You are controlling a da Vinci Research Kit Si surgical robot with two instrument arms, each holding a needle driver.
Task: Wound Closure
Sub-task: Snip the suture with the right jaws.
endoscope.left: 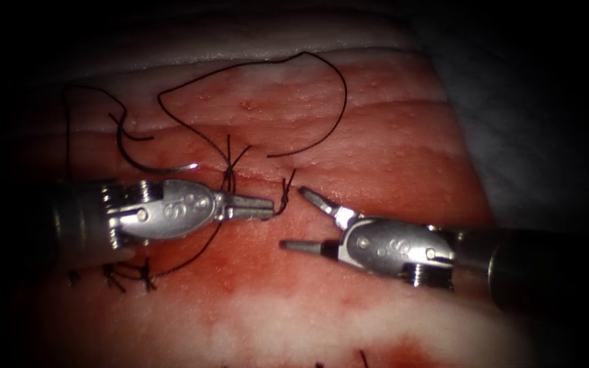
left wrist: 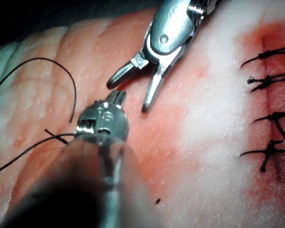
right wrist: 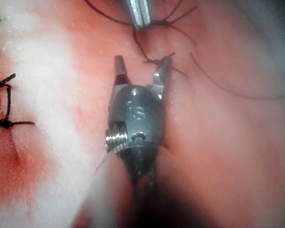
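My left tool [endoscope.left: 267, 208] comes in from the left with its jaws shut on the dark thread [endoscope.left: 277, 208] just beside a small knot [endoscope.left: 285, 196] at the cut [endoscope.left: 260, 178]. The right tool [endoscope.left: 294, 218] faces it with jaws wide open and holds nothing; in the right wrist view the tip of one jaw is near the knot [right wrist: 154, 61]. The curved needle [endoscope.left: 161, 168] lies free on the tissue [endoscope.left: 376, 136] at the left, above the left tool, with no tool holding it. Thread [endoscope.left: 339, 82] runs in a wide loop over the far tissue.
Several tied stitches [endoscope.left: 146, 276] with cut ends stand along a closed line at the lower left, also seen as stitches [left wrist: 268, 114] in the left wrist view. Red fluid [endoscope.left: 253, 259] stains the tissue around the tools. Dark cloth [endoscope.left: 526, 123] lies beyond the tissue's right edge.
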